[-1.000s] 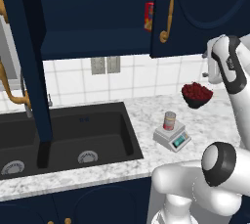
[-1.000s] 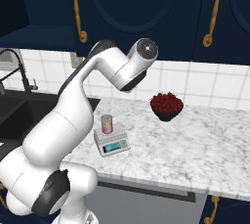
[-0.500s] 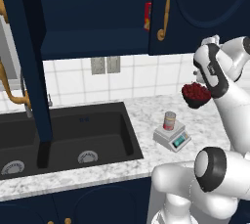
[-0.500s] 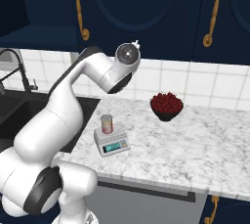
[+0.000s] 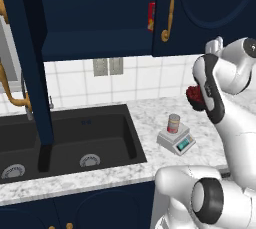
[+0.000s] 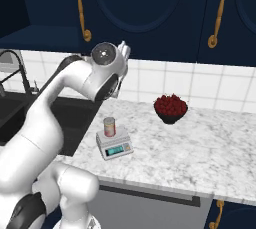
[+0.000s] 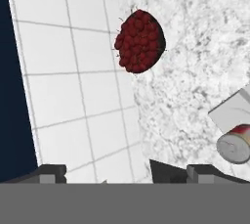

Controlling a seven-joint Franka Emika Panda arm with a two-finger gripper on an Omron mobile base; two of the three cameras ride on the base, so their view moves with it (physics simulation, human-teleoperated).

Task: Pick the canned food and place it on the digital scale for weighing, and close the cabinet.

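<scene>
Right now I see the can [image 5: 173, 123] standing upright on the plate of the scale [image 5: 175, 140], which sits on the marble worktop [image 6: 210, 148] just right of the black sink [image 5: 65, 140]. From my right base camera the can [image 6: 109, 126] stands toward the back of the scale [image 6: 114, 144], with the teal display facing the front edge. A dark bowl of red berries [image 6: 170, 107] rests near the tiled wall, apart from the scale.

My arm is raised above the worktop, and the gripper [image 7: 124, 171] looks along the wall tiles; its two dark fingertips [image 7: 49, 173] stand well apart with nothing between them, so I read it as wide and empty. Through the hand camera the berry bowl [image 7: 140, 41] lies ahead, and the can [image 7: 235, 145] and a corner of the scale [image 7: 232, 112] sit off to one side.

The navy cabinet [image 5: 95, 13] above the sink has its door [image 5: 27, 58] swung out, edge-on toward me, and a red box [image 5: 151, 17] shows inside it.
</scene>
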